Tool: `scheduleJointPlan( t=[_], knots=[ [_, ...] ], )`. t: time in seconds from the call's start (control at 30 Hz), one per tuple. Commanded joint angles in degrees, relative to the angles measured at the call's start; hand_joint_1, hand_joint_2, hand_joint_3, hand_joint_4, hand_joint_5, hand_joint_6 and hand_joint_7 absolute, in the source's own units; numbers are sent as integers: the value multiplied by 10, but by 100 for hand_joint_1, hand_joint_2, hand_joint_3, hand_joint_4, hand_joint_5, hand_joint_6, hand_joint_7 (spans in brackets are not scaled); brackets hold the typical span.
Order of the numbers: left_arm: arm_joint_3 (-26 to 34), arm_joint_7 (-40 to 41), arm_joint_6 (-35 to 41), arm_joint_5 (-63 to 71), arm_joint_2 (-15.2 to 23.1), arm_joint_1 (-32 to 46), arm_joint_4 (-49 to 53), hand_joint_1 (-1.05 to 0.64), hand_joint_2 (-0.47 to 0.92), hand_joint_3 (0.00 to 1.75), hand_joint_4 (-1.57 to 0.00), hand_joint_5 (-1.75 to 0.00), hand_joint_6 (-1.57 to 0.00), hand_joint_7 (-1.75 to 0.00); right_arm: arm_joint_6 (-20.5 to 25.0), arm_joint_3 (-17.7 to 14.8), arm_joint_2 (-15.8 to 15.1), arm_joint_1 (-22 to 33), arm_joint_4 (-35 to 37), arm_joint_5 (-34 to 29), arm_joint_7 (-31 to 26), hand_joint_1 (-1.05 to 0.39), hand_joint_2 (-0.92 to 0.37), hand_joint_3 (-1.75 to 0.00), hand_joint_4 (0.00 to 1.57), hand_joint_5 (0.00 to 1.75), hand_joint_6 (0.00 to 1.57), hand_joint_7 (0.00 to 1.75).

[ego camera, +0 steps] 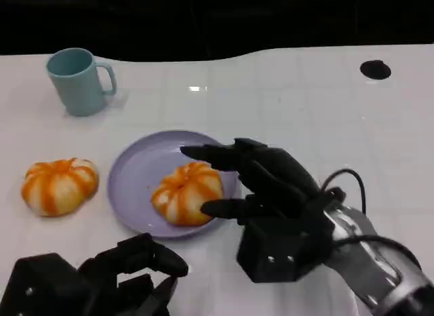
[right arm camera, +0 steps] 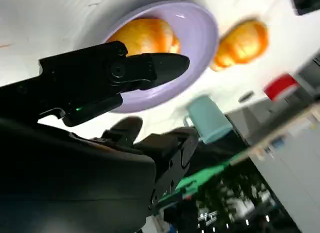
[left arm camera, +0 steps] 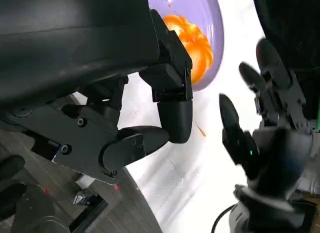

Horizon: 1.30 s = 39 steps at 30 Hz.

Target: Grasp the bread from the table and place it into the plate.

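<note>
An orange-and-white bread (ego camera: 186, 192) lies inside the purple plate (ego camera: 135, 173) at the table's middle. My right hand (ego camera: 271, 187) is just right of it with its fingers spread over the plate's right side. The fingers stand apart above the bread without closing on it. The right wrist view shows this bread (right arm camera: 147, 35) on the plate (right arm camera: 195, 48) beyond my fingers (right arm camera: 125, 73). A second bread (ego camera: 60, 186) lies on the table left of the plate. My left hand (ego camera: 129, 272) is low at the front left, its fingers curled in and holding nothing.
A teal mug (ego camera: 78, 81) stands at the back left, handle to the right. A small black round hole (ego camera: 375, 70) marks the far right of the white table. The table's back edge runs close behind the mug.
</note>
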Motion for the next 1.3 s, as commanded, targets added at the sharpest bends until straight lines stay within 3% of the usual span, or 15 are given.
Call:
scheduleJointPlan(
  t=[0.03, 0.23, 0.27, 0.3, 0.37, 0.43, 0.47, 0.5, 0.6, 0.7, 0.97, 1.3],
  knots=[
    [5, 4, 6, -4, 2, -2, 2, -24, 72, 84, -68, -175, -61, -132, -36, -31, -19, 53, -53, 31, -12, -48, -92, -25, 46, 113, 70, 33],
    [8, 4, 17, -7, -1, -5, 0, -24, 72, 83, -68, -175, -61, -132, -67, -60, -44, 117, -118, 54, -5, -35, -89, -32, 56, 123, 73, 60],
    [7, 4, 16, -5, 0, -5, 1, -24, 72, 83, -68, -175, -60, -132, -73, -66, -50, 125, -123, 60, -3, -34, -85, -41, 58, 125, 72, 68],
    [7, 4, 15, -4, 1, -6, 2, -24, 73, 82, -67, -175, -60, -132, -77, -71, -54, 131, -126, 65, -1, -30, -69, -68, 60, 128, 73, 76],
    [7, 4, 16, -5, 0, -6, 2, -24, 73, 82, -66, -175, -60, -132, -97, -83, -64, 144, -128, 79, 2, -24, -50, -100, 65, 132, 77, 83],
    [8, 4, 18, -6, -1, -6, 1, -25, 73, 81, -66, -175, -60, -132, -110, -90, -70, 150, -128, 88, 4, -19, -43, -113, 68, 136, 80, 86],
    [7, 4, 19, -5, -1, -6, 2, -25, 73, 81, -66, -175, -60, -132, -113, -97, -77, 160, -136, 95, 8, -16, -35, -129, 70, 148, 79, 99],
    [7, 4, 17, -4, 0, -7, 3, -25, 73, 80, -66, -175, -60, -132, -115, -105, -84, 170, -145, 101, 12, -13, -32, -133, 72, 158, 78, 110],
    [7, 4, 16, -2, 1, -9, 5, -27, 73, 79, -66, -175, -61, -132, -115, -123, -102, 194, -172, 114, 28, -10, -31, -136, 79, 172, 81, 125],
    [8, 3, 17, -2, 2, -11, 7, -27, 73, 79, -66, -175, -62, -132, -111, -138, -118, 216, -195, 124, 43, -9, -26, -148, 85, 173, 85, 132],
    [9, 0, 11, 0, 5, -10, 9, -27, 74, 79, -66, -175, -62, -132, -84, -173, -136, 282, -264, 119, 60, -7, -23, -150, 91, 172, 88, 135],
    [13, -2, 16, -5, 7, -10, 8, -29, 75, 76, -65, -175, -62, -131, -37, -204, -138, 345, -325, 102, 61, -4, -19, -150, 91, 175, 86, 141]
  ],
)
